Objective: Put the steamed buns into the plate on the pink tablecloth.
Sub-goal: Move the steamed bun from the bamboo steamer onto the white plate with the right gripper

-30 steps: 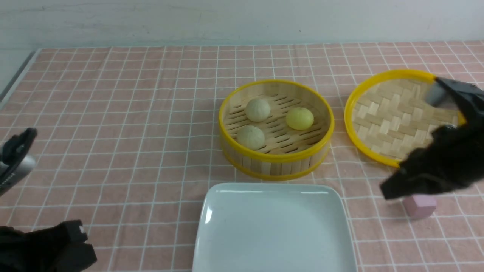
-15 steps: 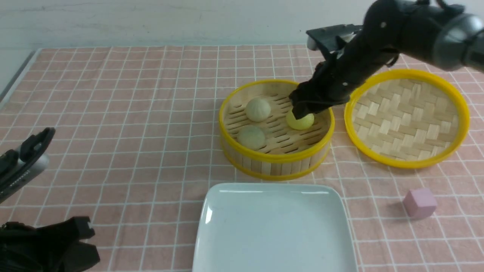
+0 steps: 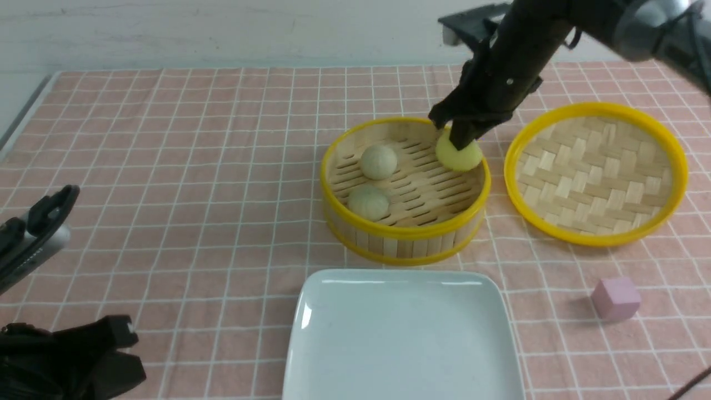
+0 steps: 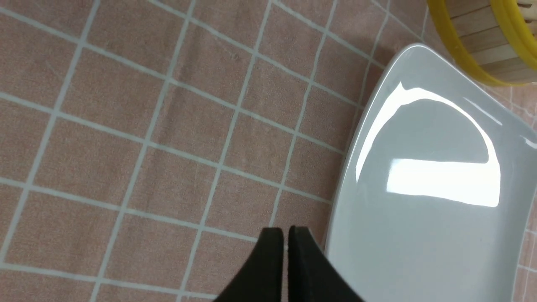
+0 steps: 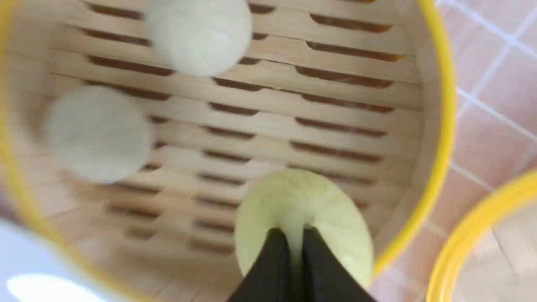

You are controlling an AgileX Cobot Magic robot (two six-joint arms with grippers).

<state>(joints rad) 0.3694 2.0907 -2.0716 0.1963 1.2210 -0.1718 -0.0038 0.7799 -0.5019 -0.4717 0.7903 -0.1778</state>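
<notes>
My right gripper (image 3: 460, 139) is shut on the yellow steamed bun (image 3: 459, 155), pinching its top, and holds it lifted above the steamer basket (image 3: 405, 236); the right wrist view shows the same bun (image 5: 331, 214) between the fingertips. Two pale buns (image 3: 379, 161) (image 3: 368, 201) lie in the basket. The white plate (image 3: 333, 311) sits empty on the pink tablecloth (image 3: 194, 166), in front of the basket. My left gripper (image 4: 286, 235) is shut and empty, low at the front left beside the plate's edge (image 4: 356, 138).
The woven bamboo lid (image 3: 597, 172) lies right of the basket. A small pink cube (image 3: 616, 298) sits front right. The table's left edge (image 3: 22, 116) is at the far left.
My right arm swung from the lid area to the basket, closed on the yellow bun and has lifted it up and back-right. The left arm has barely moved.
</notes>
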